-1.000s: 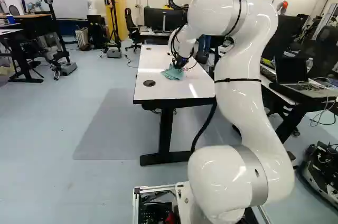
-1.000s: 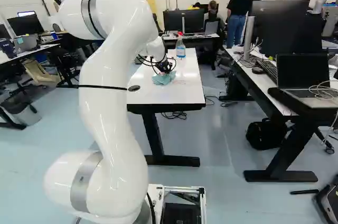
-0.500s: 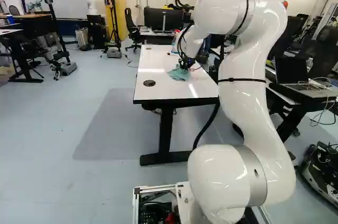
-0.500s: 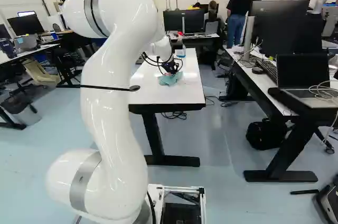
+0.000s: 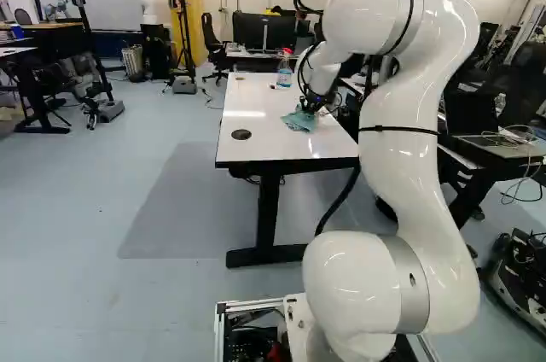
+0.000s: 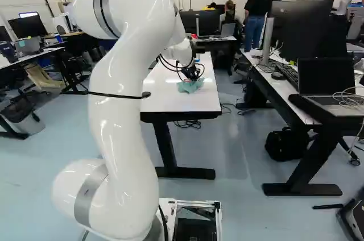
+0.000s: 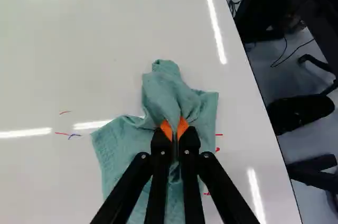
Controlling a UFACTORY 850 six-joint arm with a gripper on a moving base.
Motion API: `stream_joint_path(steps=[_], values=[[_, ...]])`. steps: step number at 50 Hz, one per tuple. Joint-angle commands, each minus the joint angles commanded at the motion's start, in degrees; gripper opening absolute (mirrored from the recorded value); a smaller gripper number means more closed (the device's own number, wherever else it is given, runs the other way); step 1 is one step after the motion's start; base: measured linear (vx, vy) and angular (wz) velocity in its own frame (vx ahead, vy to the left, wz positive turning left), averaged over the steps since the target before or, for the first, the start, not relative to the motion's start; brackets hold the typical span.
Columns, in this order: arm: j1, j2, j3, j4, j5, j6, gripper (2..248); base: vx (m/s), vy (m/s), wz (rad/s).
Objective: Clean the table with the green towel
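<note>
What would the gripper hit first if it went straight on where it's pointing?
The gripper is shut on the green towel; past that cloth, it would most likely meet the white tabletop first. How much gap lies between is hard to judge.

Gripper and green towel in its grip now further right on white table, nearer its right edge, in both base views. Arm swung right against its lowest joint. Spray bottle out from behind arm in left base view, now mostly covered by arm in right base view.
</note>
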Motion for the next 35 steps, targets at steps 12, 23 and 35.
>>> stream_joint_path(steps=[12, 23, 35], values=[[-1.7, 1.5, 2.1, 0.0, 0.0, 0.0, 31, 0.0, 0.0, 0.0], [-2.6, 3.7, 5.1, 0.0, 0.0, 0.0, 31, 0.0, 0.0, 0.0], [-3.0, 6.5, 8.8, 0.0, 0.0, 0.0, 31, 0.0, 0.0, 0.0]])
